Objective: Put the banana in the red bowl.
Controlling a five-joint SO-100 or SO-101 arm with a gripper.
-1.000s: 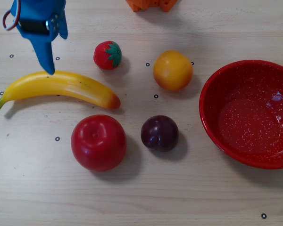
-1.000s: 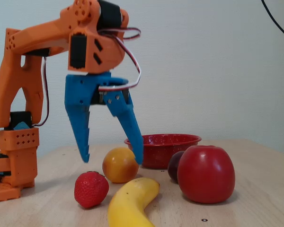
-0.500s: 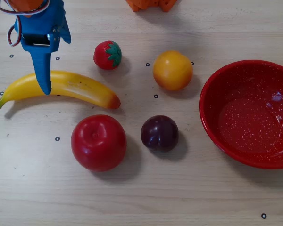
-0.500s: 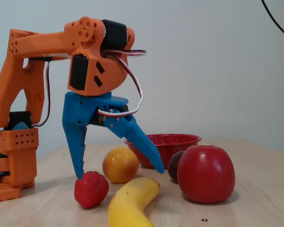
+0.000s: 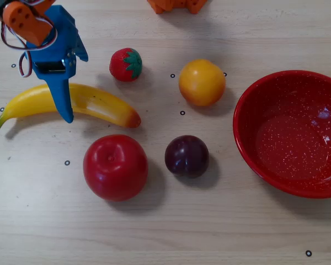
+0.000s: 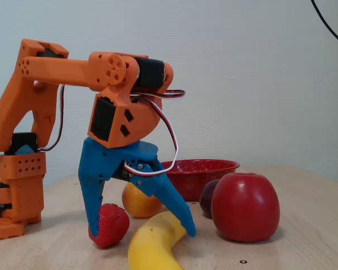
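The yellow banana (image 5: 102, 103) lies on the wooden table at the left of the overhead view, green stem pointing left. My blue gripper (image 5: 63, 98) hangs over its middle, open, with one finger reaching past the banana's near side. In the fixed view the gripper (image 6: 141, 235) is low, one fingertip on each side of the banana (image 6: 155, 248), and the fingers do not visibly press on it. The red bowl (image 5: 244, 118) stands empty at the right edge; in the fixed view the bowl (image 6: 208, 167) sits behind the fruit.
A strawberry (image 5: 126, 64) lies just right of the gripper in the overhead view. A yellow-orange round fruit (image 5: 202, 82), a dark plum (image 5: 186, 156) and a red apple (image 5: 115, 167) sit between the banana and the bowl. The orange arm base (image 6: 17, 191) stands at the back.
The gripper has come down and moved forward over the banana. Its fingers have spread and now straddle it. The fruit and bowl have not moved.
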